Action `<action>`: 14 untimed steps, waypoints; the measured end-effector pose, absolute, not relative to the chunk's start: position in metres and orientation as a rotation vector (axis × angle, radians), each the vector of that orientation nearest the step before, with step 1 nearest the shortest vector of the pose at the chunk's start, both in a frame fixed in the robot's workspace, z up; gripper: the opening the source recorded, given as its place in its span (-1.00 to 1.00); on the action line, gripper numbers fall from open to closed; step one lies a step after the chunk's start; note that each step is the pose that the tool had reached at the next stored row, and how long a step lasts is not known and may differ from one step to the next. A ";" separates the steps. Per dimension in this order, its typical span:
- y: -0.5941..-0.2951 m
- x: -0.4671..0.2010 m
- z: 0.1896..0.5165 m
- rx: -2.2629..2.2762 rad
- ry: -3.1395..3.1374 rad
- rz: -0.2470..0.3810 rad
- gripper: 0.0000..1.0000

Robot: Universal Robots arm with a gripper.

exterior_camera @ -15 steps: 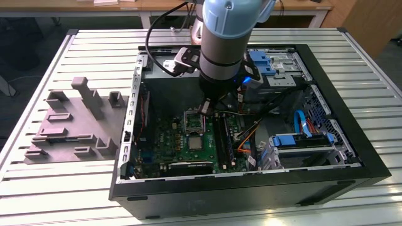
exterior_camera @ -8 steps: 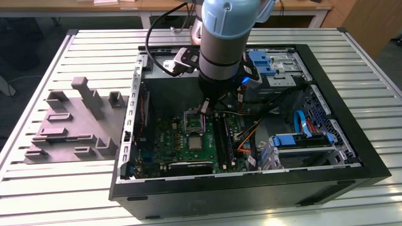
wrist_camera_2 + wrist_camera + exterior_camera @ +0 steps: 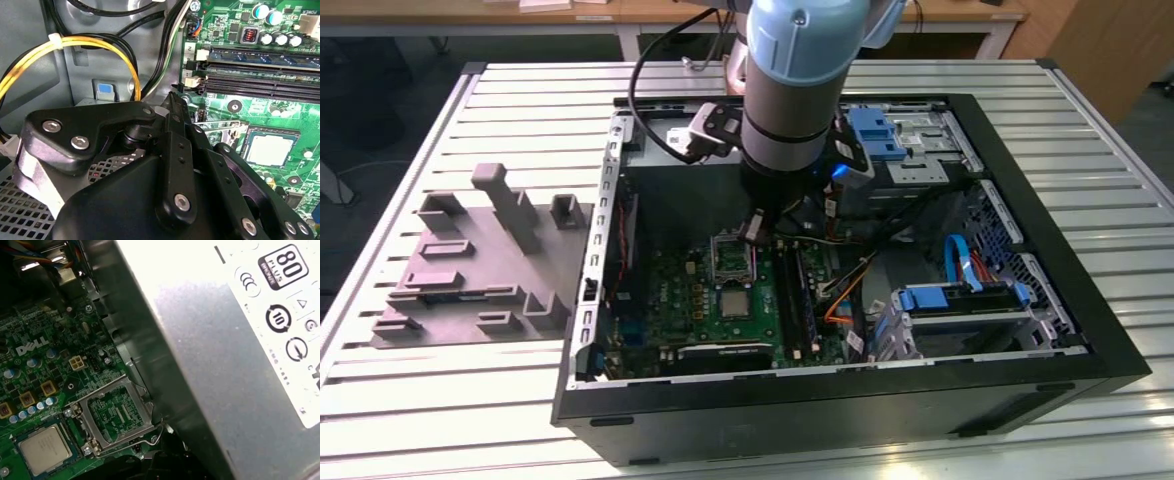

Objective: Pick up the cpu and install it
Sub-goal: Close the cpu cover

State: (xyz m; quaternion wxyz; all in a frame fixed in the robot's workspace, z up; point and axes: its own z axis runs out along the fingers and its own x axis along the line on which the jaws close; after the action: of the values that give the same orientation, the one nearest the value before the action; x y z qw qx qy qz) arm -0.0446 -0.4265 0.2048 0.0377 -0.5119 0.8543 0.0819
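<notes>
Fingers [image 3: 172, 107] state closed | cpu [image 3: 44, 449] seated in socket | motherboard [image 3: 720, 300] inside case [image 3: 1014, 300]

My arm [image 3: 790, 95] is a thick grey tube capped by a pale blue joint cover, with a black cable [image 3: 644, 75] looping off its side and a small boxy camera [image 3: 710, 130] strapped on at the wrist. My gripper [image 3: 172, 107] is matt black, built of flat linked bars pinned with silver round-headed screws [image 3: 52, 126], and it narrows to a point.
</notes>
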 end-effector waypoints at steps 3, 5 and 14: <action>-0.426 -0.045 0.204 -1.570 2.622 0.251 -0.79; -0.426 -0.046 0.203 -1.570 2.622 0.251 -0.79; -0.426 -0.047 0.203 -1.578 2.636 0.220 -0.79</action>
State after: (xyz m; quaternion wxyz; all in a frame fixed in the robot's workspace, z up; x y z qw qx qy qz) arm -0.0475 -0.4260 0.2034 0.0308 -0.5121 0.8554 0.0713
